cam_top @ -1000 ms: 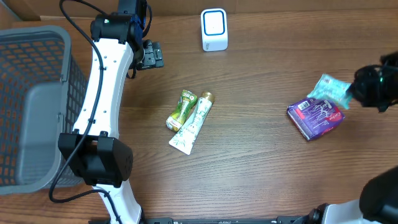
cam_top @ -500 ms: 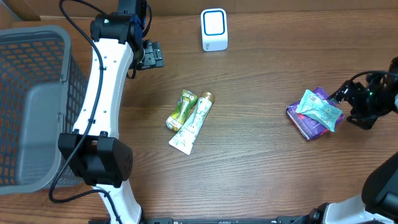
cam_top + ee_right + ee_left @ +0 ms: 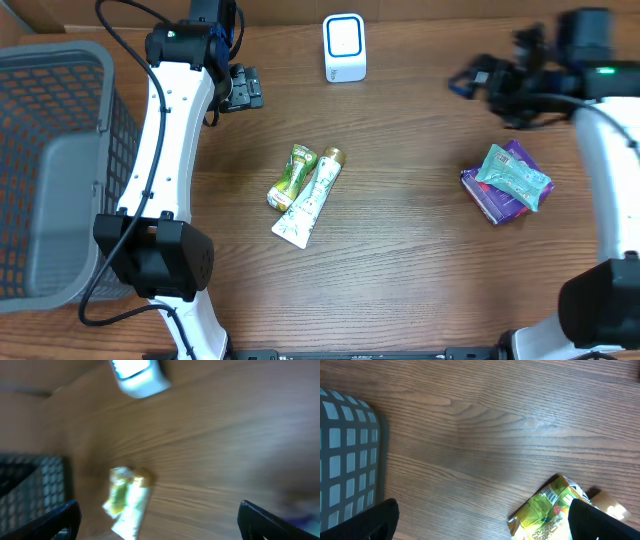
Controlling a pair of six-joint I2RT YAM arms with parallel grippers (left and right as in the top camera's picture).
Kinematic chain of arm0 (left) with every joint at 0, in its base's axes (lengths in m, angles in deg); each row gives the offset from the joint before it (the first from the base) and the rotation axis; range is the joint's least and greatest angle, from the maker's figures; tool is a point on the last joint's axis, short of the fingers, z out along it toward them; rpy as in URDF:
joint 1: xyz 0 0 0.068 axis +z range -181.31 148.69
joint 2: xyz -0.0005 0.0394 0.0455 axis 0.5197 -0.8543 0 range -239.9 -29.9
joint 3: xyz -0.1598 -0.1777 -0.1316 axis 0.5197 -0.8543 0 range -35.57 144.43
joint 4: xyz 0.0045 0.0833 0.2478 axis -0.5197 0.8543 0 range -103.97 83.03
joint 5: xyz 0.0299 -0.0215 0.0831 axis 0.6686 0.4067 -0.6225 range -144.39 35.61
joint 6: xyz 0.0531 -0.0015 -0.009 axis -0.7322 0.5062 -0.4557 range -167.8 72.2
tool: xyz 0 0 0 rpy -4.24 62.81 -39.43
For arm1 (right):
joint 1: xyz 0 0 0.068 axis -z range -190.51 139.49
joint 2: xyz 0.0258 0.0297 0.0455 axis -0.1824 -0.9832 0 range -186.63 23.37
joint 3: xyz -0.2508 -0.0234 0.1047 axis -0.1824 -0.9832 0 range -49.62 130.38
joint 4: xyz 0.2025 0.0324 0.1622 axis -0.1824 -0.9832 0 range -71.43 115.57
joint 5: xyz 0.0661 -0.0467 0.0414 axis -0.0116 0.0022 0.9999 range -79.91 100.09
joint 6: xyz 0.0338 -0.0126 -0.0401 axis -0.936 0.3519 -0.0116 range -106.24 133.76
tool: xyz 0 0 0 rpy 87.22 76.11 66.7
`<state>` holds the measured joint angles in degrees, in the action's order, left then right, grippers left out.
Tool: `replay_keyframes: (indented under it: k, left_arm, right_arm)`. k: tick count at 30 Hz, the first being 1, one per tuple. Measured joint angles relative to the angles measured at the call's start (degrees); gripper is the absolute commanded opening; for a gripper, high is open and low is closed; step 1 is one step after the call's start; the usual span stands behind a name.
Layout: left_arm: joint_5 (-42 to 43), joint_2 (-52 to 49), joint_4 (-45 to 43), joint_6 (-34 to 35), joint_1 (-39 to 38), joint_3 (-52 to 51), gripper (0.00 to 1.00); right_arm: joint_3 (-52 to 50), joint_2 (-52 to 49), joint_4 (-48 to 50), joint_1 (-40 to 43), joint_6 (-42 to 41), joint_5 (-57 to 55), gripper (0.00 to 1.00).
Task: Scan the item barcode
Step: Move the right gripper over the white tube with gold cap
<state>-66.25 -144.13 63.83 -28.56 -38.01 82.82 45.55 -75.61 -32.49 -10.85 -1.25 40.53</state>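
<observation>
Right claw (image 3: 159, 519) wide apart, empty, well apart from teal pouch (image 3: 514, 176) on purple box (image 3: 492, 203); left claw (image 3: 485, 522) wide apart, empty

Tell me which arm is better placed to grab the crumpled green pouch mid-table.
Left, probably. The left gripper is open and nearer the crumpled green pouch, which shows close in its wrist view. The right gripper, also open, is farther off.

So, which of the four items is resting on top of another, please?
The teal pouch, lying on the purple box; the others rest directly on the table.
</observation>
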Motion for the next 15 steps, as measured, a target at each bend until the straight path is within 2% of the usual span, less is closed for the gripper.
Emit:
replay_keyframes:
  k: [2,5,12,15]
  left_arm:
    - [0.0,0.0,0.0,0.0,0.0,0.0,0.99]
    - [-0.02,0.0,0.0,0.0,0.0,0.02,1.0]
    - [-0.02,0.0,0.0,0.0,0.0,0.0,1.0]
    - [0.0,0.0,0.0,0.0,0.0,0.0,1.0]
  right_arm:
    - [-0.72,-0.5,3.32,-5.55,-2.16,0.28,0.99]
    - [-1.07,-2.73,5.18,-12.26,-5.46,-0.48,0.86]
    - [-1.9,-12.02,5.79,-24.61,-17.62,-9.99,0.85]
    - [-1.99,-15.28,7.1,-28.37,-22.01,-13.16,0.81]
